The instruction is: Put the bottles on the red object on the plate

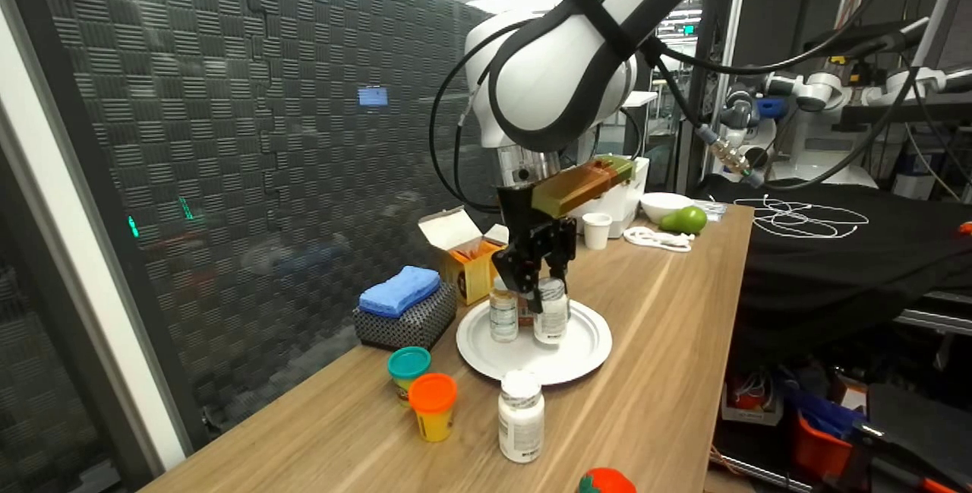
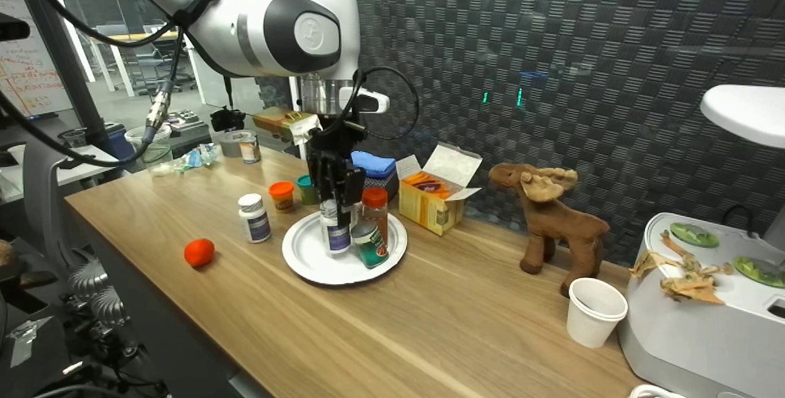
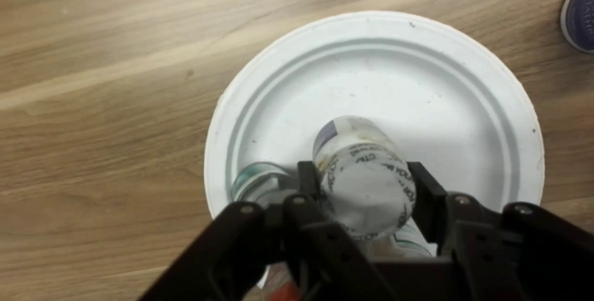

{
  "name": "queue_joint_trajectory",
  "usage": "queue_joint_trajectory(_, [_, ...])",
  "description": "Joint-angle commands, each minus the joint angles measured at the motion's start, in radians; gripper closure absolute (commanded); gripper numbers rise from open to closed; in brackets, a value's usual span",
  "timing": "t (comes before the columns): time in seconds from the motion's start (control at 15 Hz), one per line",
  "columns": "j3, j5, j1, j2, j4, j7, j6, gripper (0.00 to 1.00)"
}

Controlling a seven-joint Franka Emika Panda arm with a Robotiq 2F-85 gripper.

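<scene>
I have my black two-fingered pincer point(image 3: 365, 182) pointing down over the round white plate point(image 3: 403, 90), pinching the capped top of a small white plastic bottle with a purple label point(image 2: 336, 238). The wrist view gives me its dark fingers point(image 3: 307, 176) pressed close on either side of the cap. The bottle stands upright within the plate's rim — whether its base bears on the plate, I can't tell.

Near it on the plate are three more containers. In an exterior view I see a clear bottle with a pale label point(image 1: 503, 318) to its left. In an exterior view a small shaker with a green label point(image 2: 371, 251) is just to its right, with a taller clear jar with a red lid point(image 2: 376, 208) on the far side.

A second white plastic bottle point(image 1: 522, 423) is upright on the brown wooden worktop point(image 1: 661, 341), beside the plate on the near side in an exterior view. There, left of it, I have a yellow tub with an orange lid point(image 1: 434, 409) and, farther back, a teal-lidded tub point(image 1: 408, 365); nearer and to the right — partly cut off — is a red tomato-like ball point(image 1: 610, 481).
</scene>
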Motion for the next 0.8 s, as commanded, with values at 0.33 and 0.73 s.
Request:
queue_joint_trajectory(0.33, [-0.026, -0.113, 0.031, 0.003, -0.003, 0.023, 0.098, 0.13])
queue_joint_trajectory(0.73, [-0.024, -0.114, 0.030, -0.006, -0.017, 0.009, 0.122, 0.00])
